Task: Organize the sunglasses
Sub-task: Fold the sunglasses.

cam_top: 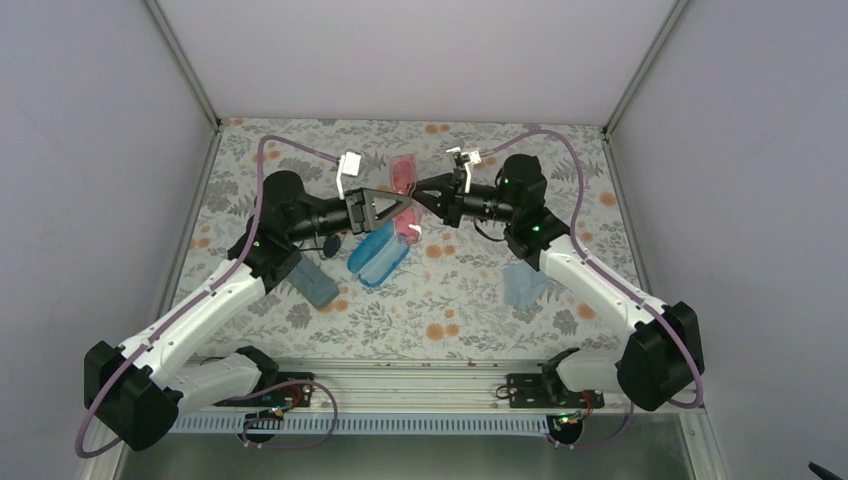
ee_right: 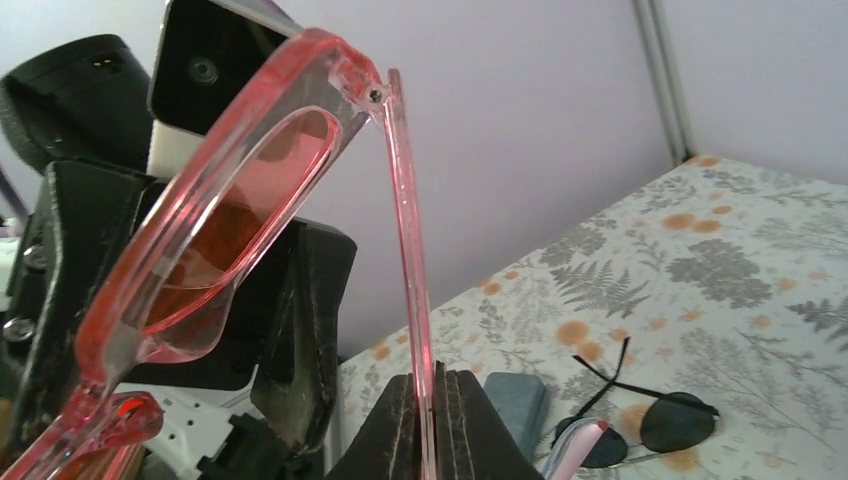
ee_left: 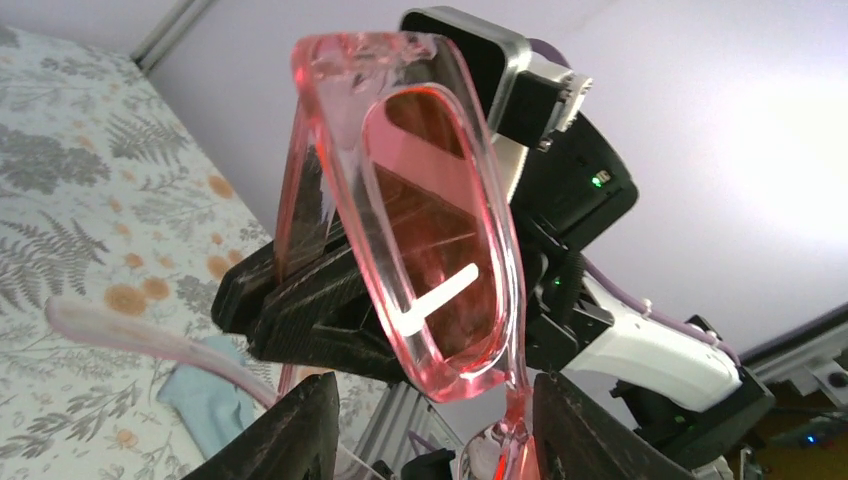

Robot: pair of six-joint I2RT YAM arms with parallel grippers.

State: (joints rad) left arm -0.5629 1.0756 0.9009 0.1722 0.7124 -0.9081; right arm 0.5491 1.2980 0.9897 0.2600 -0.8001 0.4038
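Observation:
The pink-red sunglasses (cam_top: 404, 176) are held in the air above the table's middle, between the two grippers. My right gripper (cam_top: 424, 194) is shut on one temple arm of this pair (ee_right: 408, 250), which runs up from between the pads (ee_right: 455, 415). My left gripper (cam_top: 404, 205) is open, and its fingers (ee_left: 290, 430) stand wide apart on either side of the pink frame (ee_left: 440, 250) near the bridge. The black sunglasses (ee_right: 640, 425) lie on the table and are partly hidden under the left arm in the top view (cam_top: 326, 243).
An open blue case (cam_top: 378, 252) lies below the held pair. A grey case (cam_top: 315, 282) lies left of it, near the left arm. A light blue cloth (cam_top: 523, 285) lies at the right by the right arm. Walls close in the back and both sides.

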